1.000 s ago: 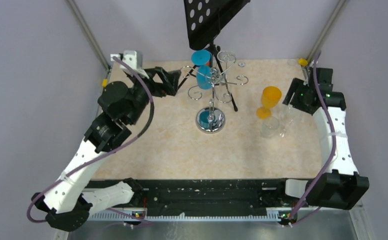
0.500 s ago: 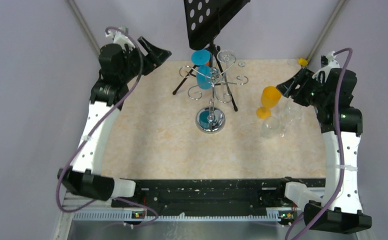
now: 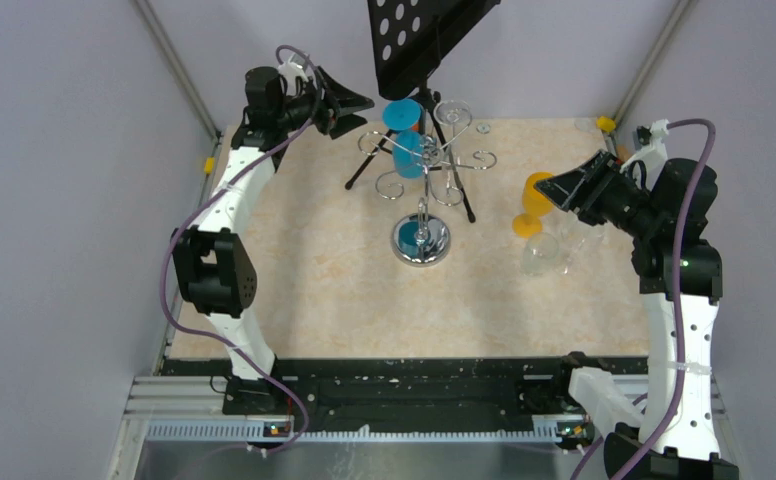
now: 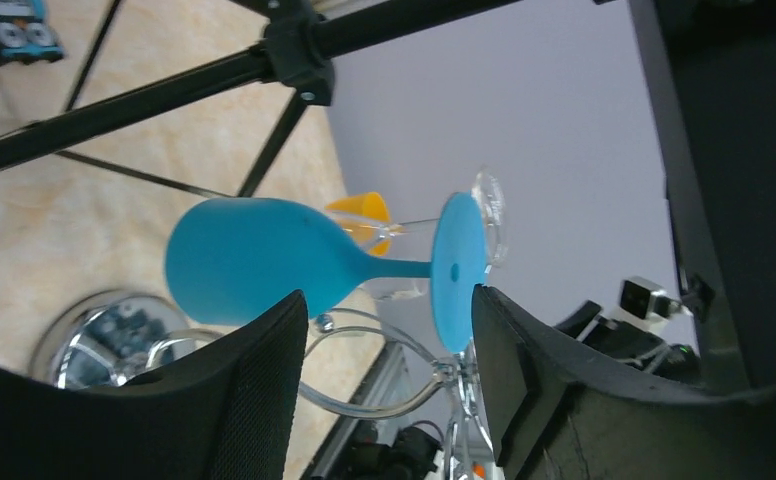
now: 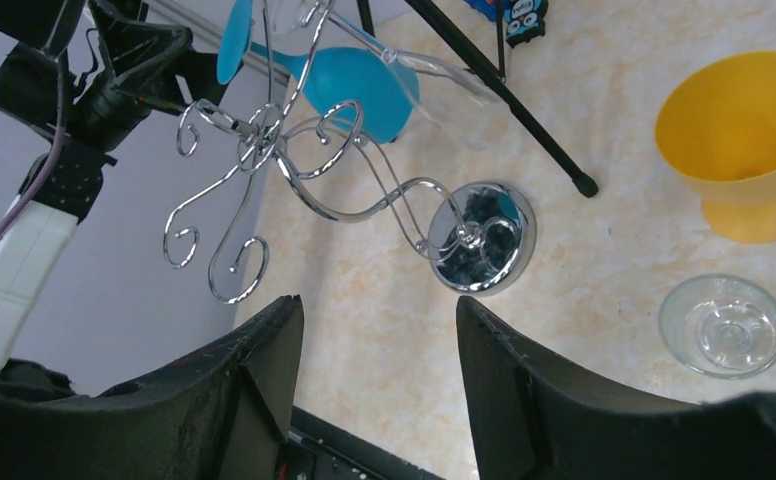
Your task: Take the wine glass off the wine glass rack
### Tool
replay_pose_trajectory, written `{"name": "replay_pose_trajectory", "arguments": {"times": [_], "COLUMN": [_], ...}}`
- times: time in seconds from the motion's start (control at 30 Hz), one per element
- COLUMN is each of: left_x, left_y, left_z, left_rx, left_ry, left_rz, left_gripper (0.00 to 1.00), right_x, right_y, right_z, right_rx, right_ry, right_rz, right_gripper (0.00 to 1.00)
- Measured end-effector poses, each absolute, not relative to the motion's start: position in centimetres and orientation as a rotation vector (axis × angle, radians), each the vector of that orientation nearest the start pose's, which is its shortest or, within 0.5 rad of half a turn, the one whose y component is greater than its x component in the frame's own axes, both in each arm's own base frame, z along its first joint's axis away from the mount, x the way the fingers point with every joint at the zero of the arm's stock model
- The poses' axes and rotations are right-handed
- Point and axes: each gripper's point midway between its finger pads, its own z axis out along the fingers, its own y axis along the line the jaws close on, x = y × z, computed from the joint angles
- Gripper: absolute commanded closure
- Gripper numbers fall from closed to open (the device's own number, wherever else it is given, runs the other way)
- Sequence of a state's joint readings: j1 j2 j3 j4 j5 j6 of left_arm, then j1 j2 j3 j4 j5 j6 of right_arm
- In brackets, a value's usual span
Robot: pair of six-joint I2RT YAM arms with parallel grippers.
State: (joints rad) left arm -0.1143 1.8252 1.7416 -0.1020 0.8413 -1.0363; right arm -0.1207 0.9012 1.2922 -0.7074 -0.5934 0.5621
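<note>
The chrome wine glass rack (image 3: 422, 190) stands mid-table on its round mirrored base (image 3: 421, 241). A blue wine glass (image 3: 408, 155) hangs upside down from its scrolled arms, foot (image 3: 401, 114) on top. My left gripper (image 3: 359, 103) is open, level with the glass, just left of it. In the left wrist view the gripper (image 4: 389, 293) has its tips just short of the blue stem (image 4: 399, 268), one finger by the bowl (image 4: 254, 260) and one by the foot (image 4: 459, 270). My right gripper (image 3: 554, 185) is open and empty, right of the rack. The right wrist view has the gripper (image 5: 376, 300) facing the rack (image 5: 294, 150).
A black tripod stand with a perforated plate (image 3: 424, 35) stands right behind the rack, its legs spreading under the arms. A clear glass (image 3: 454, 112) also hangs on the rack. An orange glass (image 3: 539, 195) and a clear glass (image 3: 541, 253) stand on the table below my right gripper.
My left arm has stretched from the left side toward the back and swung its gripper down next to the blue glass, its jaws narrowing. My right arm has risen and turned toward the rack.
</note>
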Motion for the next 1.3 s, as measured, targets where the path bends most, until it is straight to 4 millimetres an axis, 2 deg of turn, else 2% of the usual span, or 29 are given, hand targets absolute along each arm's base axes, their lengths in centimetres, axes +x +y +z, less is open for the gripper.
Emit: {"name": "replay_pose_trajectory", "arguments": {"times": [0.2,0.3,0.47,0.67,1.0,1.1,1.2,1.3], "left_x": [46.5,45.7,44.8,44.7,45.2,45.5,45.7,45.7], "left_y": [-23.1,-24.3,-25.6,-25.7,-26.0,-26.3,-26.5,-26.5], "left_z": [37.5,38.4,38.7,38.5,36.2,35.5,35.1,35.7], "left_rx": [-0.112,-0.060,-0.027,-0.023,-0.047,-0.057,-0.068,-0.060], "left_ry": [1.904,1.882,1.887,1.898,1.967,1.985,1.998,1.986], "left_rz": [-1.685,-1.721,-1.760,-1.762,-1.737,-1.738,-1.743,-1.749], "left_gripper": [0.39,0.44,0.57,0.54,0.56,0.65,0.83,1.00], "right_x": [25.6,25.6,25.6,25.6,25.6,25.6,25.6,25.7], "right_y": [9.0,9.1,9.2,9.2,9.2,9.2,9.2,9.2], "right_z": [36.9,37.2,37.2,37.2,37.2,37.2,37.0,36.8], "right_rx": [0.240,0.233,0.235,0.236,0.237,0.237,0.240,0.244], "right_ry": [1.907,1.899,1.897,1.897,1.897,1.897,1.900,1.906], "right_rz": [0.896,0.901,0.907,0.908,0.909,0.909,0.910,0.911], "right_gripper": [0.42,0.42,0.42,0.43,0.44,0.44,0.44,0.44]}}
